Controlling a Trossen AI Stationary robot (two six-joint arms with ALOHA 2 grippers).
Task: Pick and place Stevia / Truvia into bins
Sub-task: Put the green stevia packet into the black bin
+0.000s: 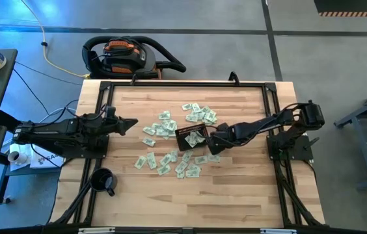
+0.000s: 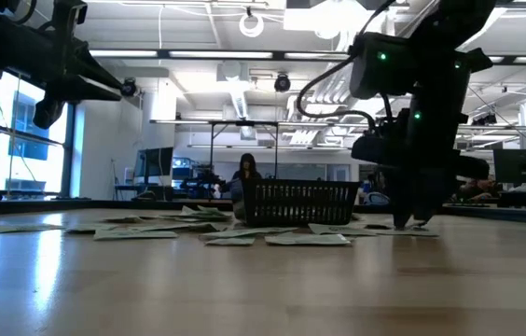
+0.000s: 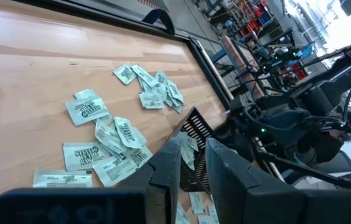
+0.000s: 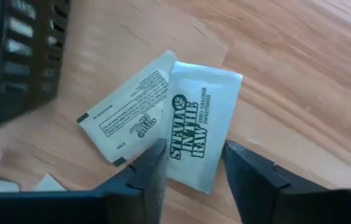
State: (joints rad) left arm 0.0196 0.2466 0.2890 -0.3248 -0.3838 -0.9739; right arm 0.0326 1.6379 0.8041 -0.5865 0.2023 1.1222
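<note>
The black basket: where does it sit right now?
In the high view the black basket sits mid-table, ringed by sachets, with the right gripper just to its right.

The high view looks straight down from well above the wooden table (image 1: 235, 195), taking in its whole top, both arms and the floor around it. The low view sits at table-top height at one edge and faces level across the surface into the room behind. The left wrist view looks forward past its own fingers (image 3: 225, 171), from some way off, along the table toward the black basket (image 3: 194, 127) and the right arm beyond. The right wrist view points steeply down, very near the surface, filling its picture with two sachets (image 4: 197, 134). All four views share the basket and the sachets beside it.
</note>
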